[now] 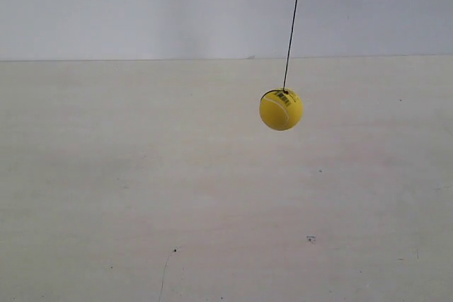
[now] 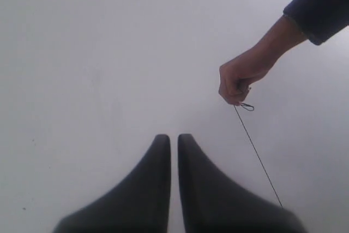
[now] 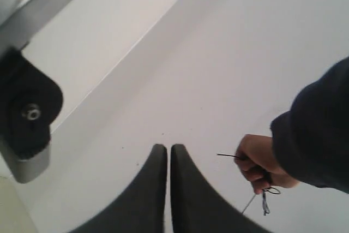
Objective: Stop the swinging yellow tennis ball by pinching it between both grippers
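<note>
The yellow tennis ball point(image 1: 281, 109) hangs in the air on a thin dark string point(image 1: 291, 30) over the pale table, right of centre in the exterior view. Neither arm shows in that view. In the left wrist view my left gripper point(image 2: 174, 139) is shut with nothing between its black jaws; the string point(image 2: 256, 154) runs past beside it and the ball is out of view there. In the right wrist view my right gripper point(image 3: 165, 149) is likewise shut and empty, and the ball is not seen.
A person's hand point(image 2: 238, 80) in a dark sleeve holds the top of the string; the same hand point(image 3: 260, 162) shows in the right wrist view. Part of my grey and black left arm sits off to one side. The pale table point(image 1: 141, 189) meets a white wall.
</note>
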`<state>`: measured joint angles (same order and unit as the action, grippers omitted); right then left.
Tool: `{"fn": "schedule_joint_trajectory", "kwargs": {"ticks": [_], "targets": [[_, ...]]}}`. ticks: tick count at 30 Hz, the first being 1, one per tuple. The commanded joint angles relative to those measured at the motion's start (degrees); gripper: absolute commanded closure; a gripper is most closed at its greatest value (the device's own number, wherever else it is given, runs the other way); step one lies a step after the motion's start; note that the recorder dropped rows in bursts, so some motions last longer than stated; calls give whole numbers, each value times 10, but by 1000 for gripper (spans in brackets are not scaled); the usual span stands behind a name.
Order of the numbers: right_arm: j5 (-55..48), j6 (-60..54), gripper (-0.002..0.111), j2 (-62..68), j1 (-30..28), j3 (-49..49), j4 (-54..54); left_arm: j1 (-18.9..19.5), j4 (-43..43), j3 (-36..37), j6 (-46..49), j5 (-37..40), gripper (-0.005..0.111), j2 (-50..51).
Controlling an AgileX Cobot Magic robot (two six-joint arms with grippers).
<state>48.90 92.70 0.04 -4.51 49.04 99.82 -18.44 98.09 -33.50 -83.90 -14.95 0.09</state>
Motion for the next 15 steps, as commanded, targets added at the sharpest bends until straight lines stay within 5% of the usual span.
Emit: {"fn": "schedule_joint_trajectory", "kwargs": {"ticks": [1, 15], "targets": [[27, 19, 108, 0, 0, 1, 1, 1, 2, 18, -9, -2, 102, -1], [35, 34, 108, 0, 0, 1, 1, 1, 2, 20, -9, -4, 102, -1]]}}
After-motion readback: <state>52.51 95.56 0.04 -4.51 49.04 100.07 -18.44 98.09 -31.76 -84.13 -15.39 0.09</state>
